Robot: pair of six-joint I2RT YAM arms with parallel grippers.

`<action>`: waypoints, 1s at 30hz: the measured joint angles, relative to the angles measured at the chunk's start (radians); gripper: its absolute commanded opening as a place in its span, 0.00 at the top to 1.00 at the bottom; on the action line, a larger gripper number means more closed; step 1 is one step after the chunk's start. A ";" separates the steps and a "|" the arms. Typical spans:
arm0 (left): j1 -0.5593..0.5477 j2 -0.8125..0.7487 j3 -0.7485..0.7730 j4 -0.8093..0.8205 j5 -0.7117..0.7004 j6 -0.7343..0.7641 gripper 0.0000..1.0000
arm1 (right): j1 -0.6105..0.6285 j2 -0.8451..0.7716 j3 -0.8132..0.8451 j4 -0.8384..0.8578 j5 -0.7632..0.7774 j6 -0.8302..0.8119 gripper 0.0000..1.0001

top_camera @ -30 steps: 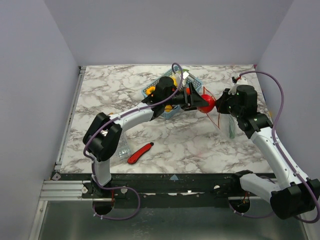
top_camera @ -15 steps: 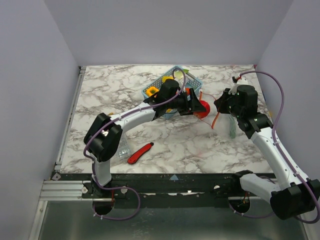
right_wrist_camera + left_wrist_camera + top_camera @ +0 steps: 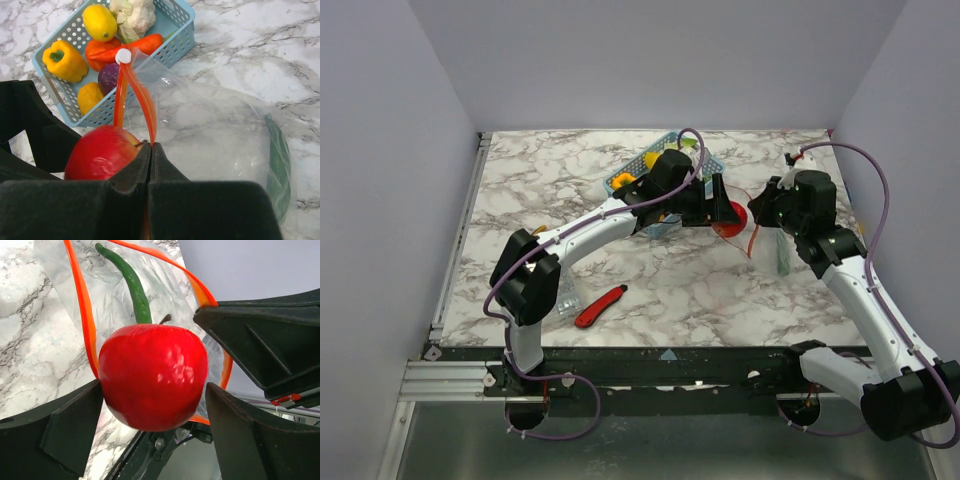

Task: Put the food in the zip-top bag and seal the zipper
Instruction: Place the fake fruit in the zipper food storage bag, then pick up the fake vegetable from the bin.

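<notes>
A glossy red apple (image 3: 152, 377) sits between the fingers of my left gripper (image 3: 727, 207), right at the mouth of the zip-top bag (image 3: 215, 130). The jaws stand a little wider than the apple, open. My right gripper (image 3: 151, 147) is shut on the orange-red zipper (image 3: 135, 90) and holds the mouth up off the table. A green chilli (image 3: 132, 282) lies inside the bag. More food fills the blue basket (image 3: 175, 47): a lemon (image 3: 100, 22), a yellow pepper (image 3: 64, 60), a cauliflower (image 3: 132, 15), a carrot (image 3: 145, 44) and a purple piece (image 3: 107, 77).
A red utility knife (image 3: 600, 306) lies on the marble table near the front left, with a clear ridged box (image 3: 563, 295) beside it, partly under the left arm. The blue basket (image 3: 620, 180) sits just behind the left arm's wrist.
My left gripper has kept the apple at the bag's mouth, and its jaws have widened. The right gripper stays shut on the zipper, and the bag's mouth now hangs more open.
</notes>
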 measured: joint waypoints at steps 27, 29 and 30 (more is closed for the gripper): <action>0.065 -0.180 -0.161 0.055 -0.022 0.151 0.09 | 0.000 -0.010 -0.009 0.002 -0.001 0.007 1.00; 0.090 -0.195 -0.163 0.054 -0.040 0.175 0.10 | 0.000 -0.010 -0.009 0.002 -0.001 0.007 1.00; 0.102 -0.199 -0.163 0.051 -0.055 0.191 0.10 | 0.000 -0.010 -0.009 0.002 -0.002 0.007 1.00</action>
